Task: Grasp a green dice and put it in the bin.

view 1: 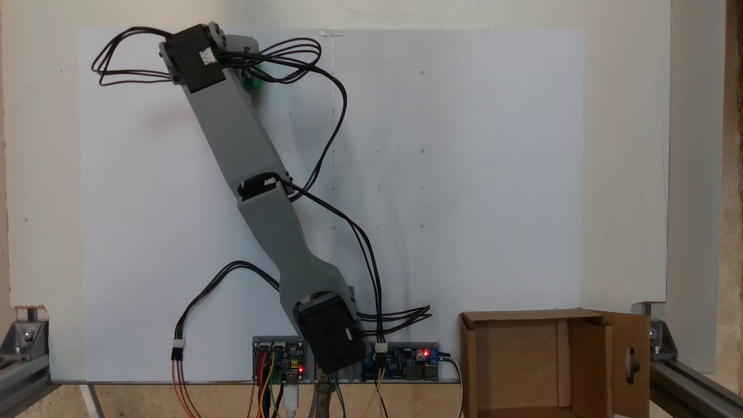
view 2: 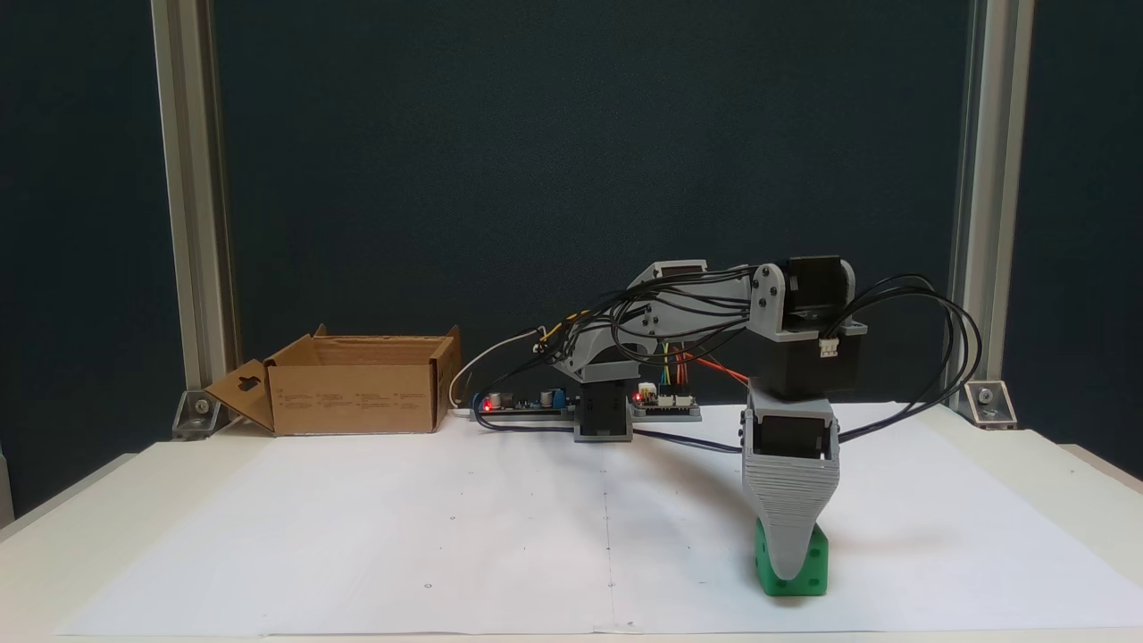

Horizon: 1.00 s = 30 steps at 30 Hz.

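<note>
The green dice (view 2: 814, 572) rests on the white paper at the right front; from above only a corner of the dice (view 1: 253, 82) peeks out beside the wrist, near the paper's far left. My gripper (view 2: 790, 570) points straight down onto it. One ribbed grey finger (view 2: 789, 509) covers the dice's front face and the other jaw lies behind it, so I cannot tell how the jaws stand. The bin (view 2: 357, 397), a brown cardboard box with open flaps, stands at the back left, and the bin (view 1: 469, 360) sits at the lower right in the view from above.
Circuit boards (view 2: 527, 404) with red lights and bundles of black cables (view 2: 946, 357) sit around the arm's base (view 2: 603, 415). Aluminium frame posts (view 2: 187, 214) stand at the table's back corners. White paper (view 2: 446, 527) covers the table between the dice and the bin.
</note>
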{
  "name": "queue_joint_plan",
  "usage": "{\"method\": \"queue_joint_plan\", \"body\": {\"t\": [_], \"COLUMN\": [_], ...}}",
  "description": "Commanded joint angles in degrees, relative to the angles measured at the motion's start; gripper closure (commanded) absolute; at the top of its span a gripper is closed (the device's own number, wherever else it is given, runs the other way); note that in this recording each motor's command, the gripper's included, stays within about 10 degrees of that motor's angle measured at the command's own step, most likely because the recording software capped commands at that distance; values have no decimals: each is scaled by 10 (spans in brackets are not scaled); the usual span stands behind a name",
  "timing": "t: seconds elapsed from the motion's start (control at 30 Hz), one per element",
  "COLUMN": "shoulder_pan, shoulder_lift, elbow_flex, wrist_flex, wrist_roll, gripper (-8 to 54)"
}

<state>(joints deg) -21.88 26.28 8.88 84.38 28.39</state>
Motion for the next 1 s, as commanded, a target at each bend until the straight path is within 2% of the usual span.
{"method": "queue_joint_plan", "body": {"t": [0.0, 0.97], "shoulder_pan": [-6, -4], "shoulder_lift": [8, -4], "elbow_flex": [-13, -10], "wrist_flex": [28, -18], "wrist_roll": [40, 40], "gripper": [24, 33]}}
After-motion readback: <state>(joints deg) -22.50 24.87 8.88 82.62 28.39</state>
